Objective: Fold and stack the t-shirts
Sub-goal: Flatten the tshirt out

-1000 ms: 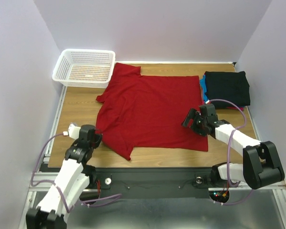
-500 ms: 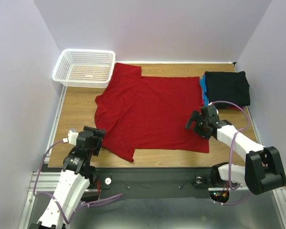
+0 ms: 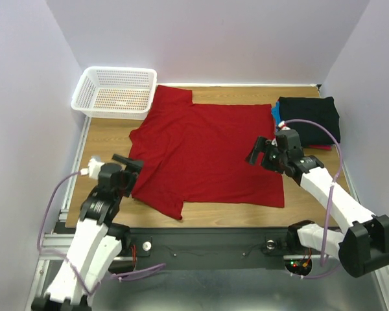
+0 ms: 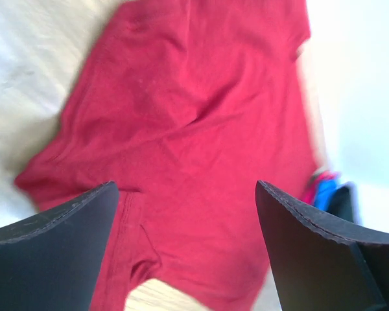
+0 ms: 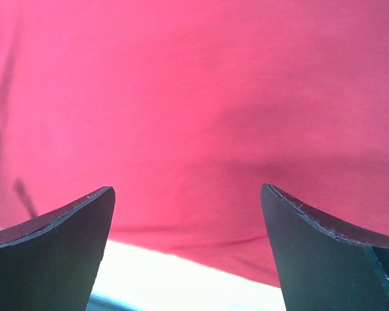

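T-shirt (image 3: 201,155), plain red, lies flat; L gripper (image 4: 185,217) & R gripper (image 5: 188,217) agape.

red t-shirt (image 3: 204,152) spread flat, folded stack (image 3: 309,120) right

Red t-shirt (image 5: 194,97) ahead of right fingers (image 5: 48,249): cut off top, both sides. Folded stack (image 4: 327,191) beyond left fingers (image 4: 324,259): blurred, partly hidden.

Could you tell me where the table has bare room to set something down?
Bare wood: left of the red t-shirt, between basket and left gripper; a strip behind the shirt, beside the folded stack. The right arm crosses the near right corner. The shirt fills the middle.
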### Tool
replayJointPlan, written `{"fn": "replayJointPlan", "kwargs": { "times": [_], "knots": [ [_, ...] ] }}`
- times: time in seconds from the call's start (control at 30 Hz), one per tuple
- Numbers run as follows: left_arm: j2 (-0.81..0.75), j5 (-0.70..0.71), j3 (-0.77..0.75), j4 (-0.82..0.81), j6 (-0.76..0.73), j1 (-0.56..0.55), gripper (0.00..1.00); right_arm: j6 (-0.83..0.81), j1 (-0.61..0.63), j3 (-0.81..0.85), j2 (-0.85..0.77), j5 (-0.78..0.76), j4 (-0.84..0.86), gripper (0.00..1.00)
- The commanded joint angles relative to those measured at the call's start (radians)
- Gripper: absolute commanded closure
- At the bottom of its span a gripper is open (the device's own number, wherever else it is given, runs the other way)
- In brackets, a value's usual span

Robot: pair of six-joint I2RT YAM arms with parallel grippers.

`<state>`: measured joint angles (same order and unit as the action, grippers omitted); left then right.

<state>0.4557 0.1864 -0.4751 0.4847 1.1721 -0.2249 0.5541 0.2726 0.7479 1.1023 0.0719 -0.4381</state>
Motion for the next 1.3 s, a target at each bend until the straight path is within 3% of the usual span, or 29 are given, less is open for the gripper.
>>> {"fn": "replayJointPlan", "kwargs": {
  "times": [0.0,0.1,0.17,0.23,0.43,0.57,0.77,1.07,1.13,1.27],
  "knots": [
    [0.282,-0.163,-0.052,-0.294,-0.19,-0.008,0.01,-0.086,0.146,0.077,0.024,0.12,0.035,0.0],
    [0.519,-0.211,-0.124,-0.408,-0.311,-0.021,0.02,-0.092,0.347,0.11,0.085,0.203,0.152,0.0],
    [0.595,-0.225,-0.152,-0.478,-0.334,-0.018,0.02,-0.121,0.516,0.148,0.175,0.262,0.266,0.0],
    [0.694,-0.274,-0.163,-0.524,-0.36,-0.002,0.02,-0.14,0.597,0.189,0.264,0.32,0.35,0.0],
    [0.844,-0.263,-0.125,-0.577,-0.373,0.065,0.02,-0.169,0.816,0.418,0.627,0.165,0.368,0.0],
    [0.859,-0.289,-0.06,-0.606,-0.384,0.143,0.02,-0.161,0.841,0.539,0.755,0.111,0.368,0.06],
    [0.853,-0.327,0.012,-0.656,-0.404,0.168,0.02,-0.154,0.858,0.672,0.906,-0.007,0.366,0.17],
    [0.836,-0.344,0.064,-0.67,-0.39,0.177,0.02,-0.151,0.872,0.709,0.99,-0.145,0.358,0.31],
    [0.818,-0.341,0.069,-0.669,-0.387,0.179,0.02,-0.148,0.876,0.716,1.01,-0.138,0.354,0.39],
    [0.79,-0.318,0.069,-0.644,-0.385,0.182,0.02,-0.155,0.915,0.712,0.998,-0.136,0.352,0.69]
  ]
}}
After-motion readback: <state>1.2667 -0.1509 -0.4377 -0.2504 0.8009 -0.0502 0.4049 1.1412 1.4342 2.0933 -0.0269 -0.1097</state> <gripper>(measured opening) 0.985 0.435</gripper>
